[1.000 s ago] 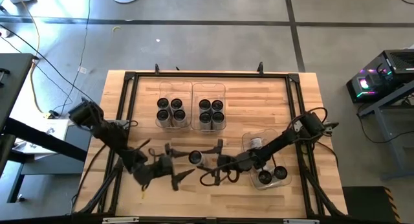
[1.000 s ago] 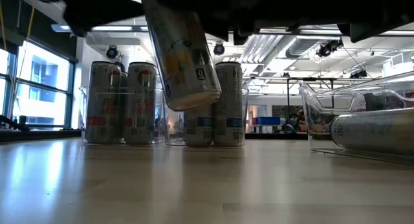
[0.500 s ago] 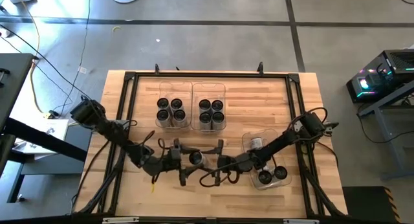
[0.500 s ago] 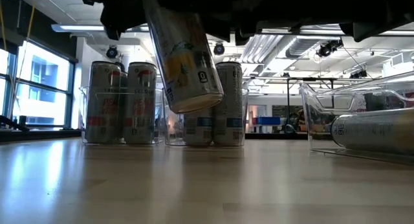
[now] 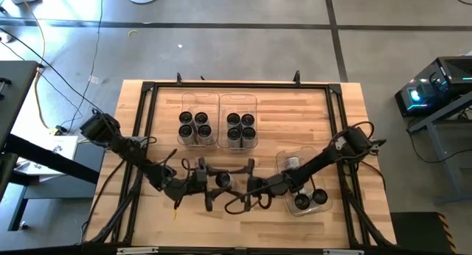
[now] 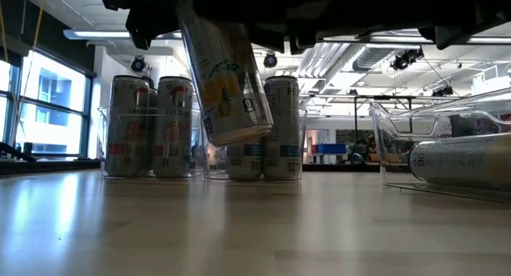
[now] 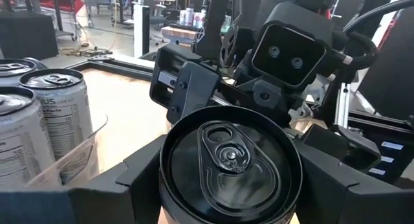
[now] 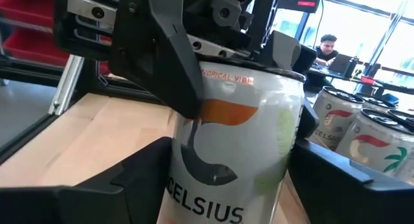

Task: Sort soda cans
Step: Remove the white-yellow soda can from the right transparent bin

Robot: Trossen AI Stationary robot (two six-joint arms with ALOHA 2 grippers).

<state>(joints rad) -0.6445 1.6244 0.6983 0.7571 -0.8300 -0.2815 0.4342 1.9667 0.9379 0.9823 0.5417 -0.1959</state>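
Note:
A soda can hangs in the air over the table's near middle. It is tilted, with its top leaning toward the left arm and its bottom end clear of the wood. My left gripper reaches in level from the table's left and is shut on it. My right gripper comes level from the right. It is open, with its fingers standing on either side of the can's body. My left gripper pinches the can between its two fingers, one on each side just below the top rim. The fingers come level from the table's left and lie across the can. The can is lifted clear and tilted, its top facing back along the gripper.
Two clear bins at the far middle each hold several upright cans. A third clear bin at the near right holds one lying can and two upright ones, under the right arm.
My left gripper has gone toward the table's right, from beside the can to around its top end, and has taken hold. The can has stayed in the air and sunk a little, and it has turned slightly about its length. My right arm has kept its place.

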